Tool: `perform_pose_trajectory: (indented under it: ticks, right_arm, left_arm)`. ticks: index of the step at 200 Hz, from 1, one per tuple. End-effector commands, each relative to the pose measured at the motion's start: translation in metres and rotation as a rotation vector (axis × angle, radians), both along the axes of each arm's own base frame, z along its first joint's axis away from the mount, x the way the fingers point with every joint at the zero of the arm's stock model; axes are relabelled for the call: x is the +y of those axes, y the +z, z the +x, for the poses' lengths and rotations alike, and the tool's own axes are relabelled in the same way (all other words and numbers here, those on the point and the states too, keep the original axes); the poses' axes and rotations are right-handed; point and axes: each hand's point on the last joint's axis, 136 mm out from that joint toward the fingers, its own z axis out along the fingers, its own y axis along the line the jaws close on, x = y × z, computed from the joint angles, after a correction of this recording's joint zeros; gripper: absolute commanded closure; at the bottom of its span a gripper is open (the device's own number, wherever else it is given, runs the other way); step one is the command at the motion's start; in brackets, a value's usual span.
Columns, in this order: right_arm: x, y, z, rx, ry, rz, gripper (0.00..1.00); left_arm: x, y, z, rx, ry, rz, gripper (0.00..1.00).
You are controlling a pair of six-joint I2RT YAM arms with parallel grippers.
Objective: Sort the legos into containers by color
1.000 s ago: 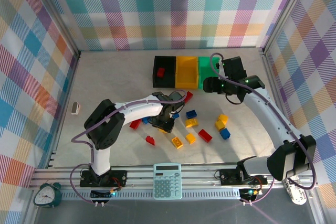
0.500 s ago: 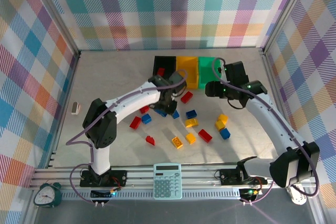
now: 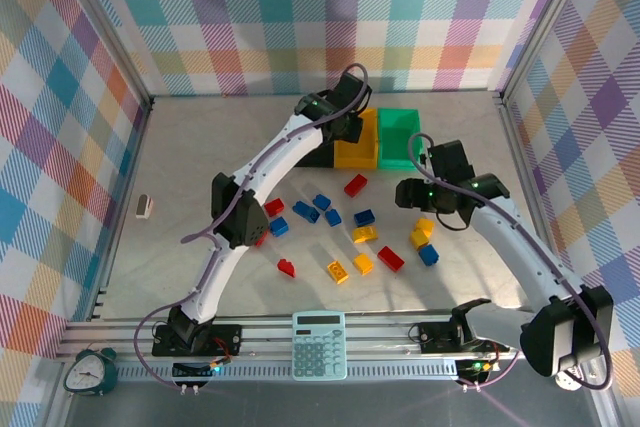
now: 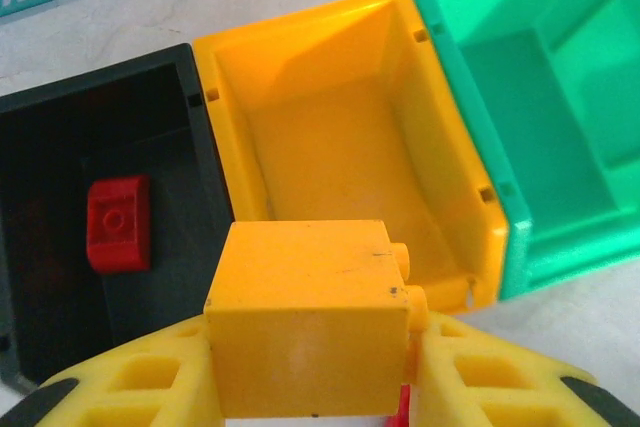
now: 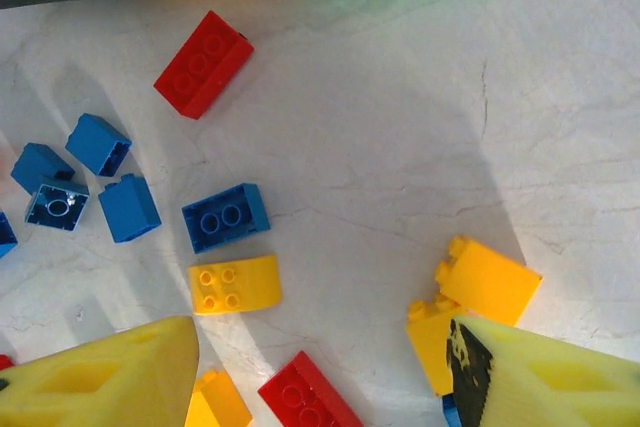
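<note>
Since the earlier view, the left arm has swung from the scattered bricks to the bins at the far side of the table, and the right arm has drawn back from the green bin toward the pile. The left gripper pinches a yellow brick between its fingers, hanging above the near wall of the yellow bin, close to the wall it shares with the black bin. Let go here, the brick could strike that rim and tumble onto the table or in beside the red brick. The right gripper is spread wide and holds nothing, above the loose bricks mid-table.
</note>
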Motion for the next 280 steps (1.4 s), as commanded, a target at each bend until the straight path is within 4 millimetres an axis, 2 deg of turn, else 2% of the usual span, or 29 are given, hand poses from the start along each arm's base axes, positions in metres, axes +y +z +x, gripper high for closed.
perform_pose_trajectory:
  ticks: [1, 25, 44, 80, 113, 146, 186, 214, 233, 256, 280]
  right_arm:
    - [-0.003, -0.005, -0.012, 0.034, -0.036, 0.030, 0.33]
    - [-0.005, -0.006, -0.018, 0.042, -0.039, 0.033, 0.33]
    - [-0.006, -0.009, -0.023, 0.053, -0.046, 0.032, 0.33]
    - [-0.013, -0.026, -0.040, 0.128, -0.077, 0.015, 0.33]
    - [-0.022, -0.034, -0.057, 0.159, -0.110, 0.002, 0.33]
    - [-0.023, -0.038, -0.068, 0.179, -0.132, 0.021, 0.33]
    - [-0.032, -0.063, -0.089, 0.300, -0.227, -0.001, 0.35]
    - [-0.036, -0.072, -0.095, 0.304, -0.265, -0.005, 0.36]
    - [-0.038, -0.076, -0.096, 0.307, -0.277, -0.007, 0.35]
    - [-0.037, -0.079, -0.095, 0.306, -0.269, -0.011, 0.35]
    - [-0.037, -0.083, -0.094, 0.316, -0.264, -0.025, 0.35]
  left_arm:
    - [-0.013, 0.018, 0.030, -0.164, 0.004, -0.077, 0.73]
    - [-0.026, 0.013, 0.038, -0.185, -0.017, -0.127, 0.73]
    - [-0.035, 0.000, 0.042, -0.179, -0.035, -0.146, 0.72]
    - [-0.044, -0.030, 0.051, -0.157, -0.044, -0.157, 0.71]
    - [-0.044, -0.040, 0.057, -0.151, -0.023, -0.168, 0.70]
    - [-0.042, -0.036, 0.062, -0.161, -0.020, -0.186, 0.70]
    - [-0.040, -0.032, 0.067, -0.167, -0.016, -0.214, 0.64]
    - [-0.041, -0.030, 0.067, -0.169, -0.026, -0.223, 0.54]
    - [-0.040, -0.025, 0.067, -0.172, -0.029, -0.230, 0.41]
    - [-0.038, -0.010, 0.063, -0.184, -0.036, -0.233, 0.33]
    - [-0.031, 0.010, 0.055, -0.203, -0.037, -0.238, 0.30]
